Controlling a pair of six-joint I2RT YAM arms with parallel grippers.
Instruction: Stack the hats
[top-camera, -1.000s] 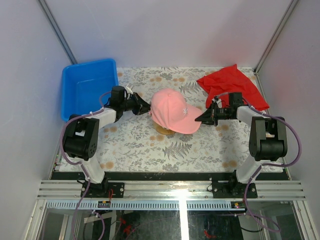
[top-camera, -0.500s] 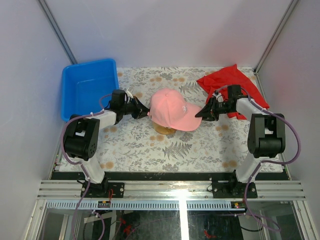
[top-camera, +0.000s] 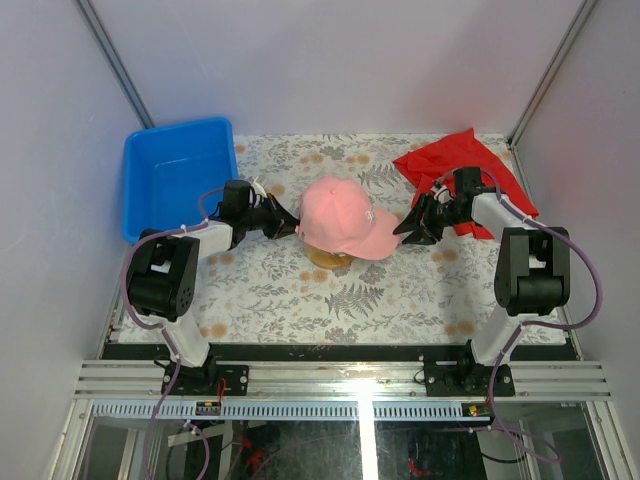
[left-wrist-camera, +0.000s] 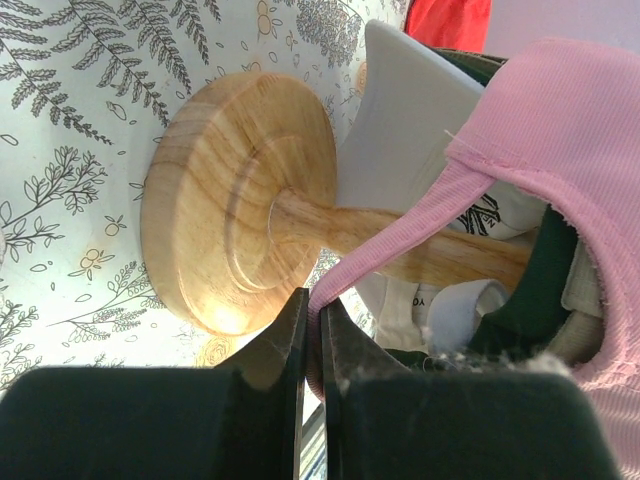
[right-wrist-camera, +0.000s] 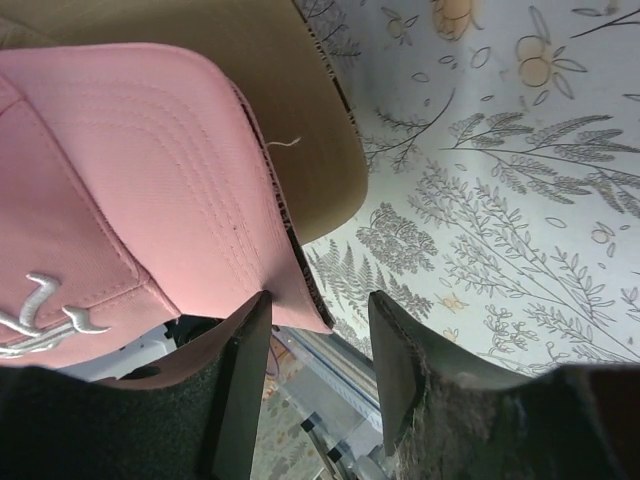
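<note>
The pink hat (top-camera: 345, 225) sits on top of the stack on the wooden stand (top-camera: 325, 260) in mid table. From the left wrist view I see the stand's round base (left-wrist-camera: 235, 205), with white (left-wrist-camera: 410, 120) and dark green (left-wrist-camera: 535, 290) hats under the pink one (left-wrist-camera: 570, 130). My left gripper (top-camera: 290, 226) is shut on the pink hat's back edge (left-wrist-camera: 345, 285). My right gripper (top-camera: 410, 230) stands open at the pink brim (right-wrist-camera: 150, 190); the brim's corner lies between its jaws, touching the left finger (right-wrist-camera: 240, 370). A tan brim (right-wrist-camera: 290, 110) lies under the pink one.
A blue bin (top-camera: 178, 175) stands at the back left. A red cloth (top-camera: 465, 170) lies at the back right, just behind my right arm. Grey walls close the table on three sides.
My right gripper has opened and let go of the pink brim, drawing back a little. My left gripper has closed on the hat's back edge. The hat has settled slightly left on the stand.
</note>
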